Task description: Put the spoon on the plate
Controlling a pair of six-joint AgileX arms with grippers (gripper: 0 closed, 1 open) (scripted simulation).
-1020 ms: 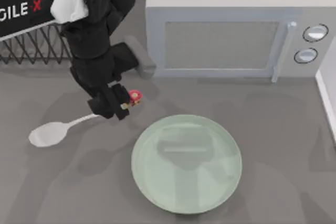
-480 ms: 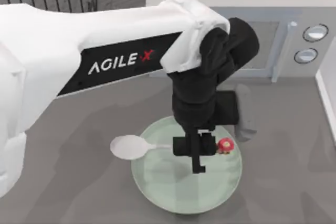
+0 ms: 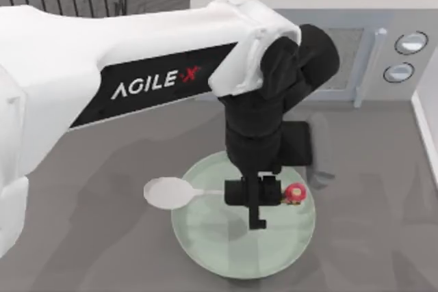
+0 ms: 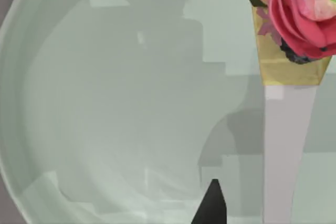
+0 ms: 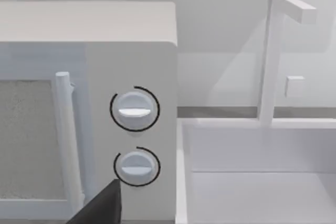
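- Over the plate (image 3: 205,244), low in the middle of the top view, my left gripper (image 3: 256,200) hangs with its jaws clamped on the handle of the spoon (image 3: 168,191)
- The spoon lies level across the plate's upper half: its white oval bowl juts past the plate's left rim, over the grey table (image 3: 82,251), and its red flower ornament (image 3: 295,193) sits to the right of the gripper, above the plate's right part
- Whether the spoon touches the plate I cannot tell from above
- My left arm (image 3: 102,66) reaches in from the left edge of the top view, its white link crossing the upper half of the frame
- From the left wrist, the pale green plate (image 4: 105,108) spreads beneath, and the spoon's handle (image 4: 286,150) runs up the right side to the red flower (image 4: 302,9) in the upper right corner; one dark fingertip (image 4: 210,208) pokes in at the bottom edge
- Behind the plate, at the upper right of the top view, stands a grey microwave (image 3: 383,5) with two round knobs (image 3: 410,42)
- From the right wrist, the microwave (image 5: 89,24) and its knobs (image 5: 135,109) sit on the left, a white sink (image 5: 252,182) on the right; the right gripper's jaw state I cannot tell
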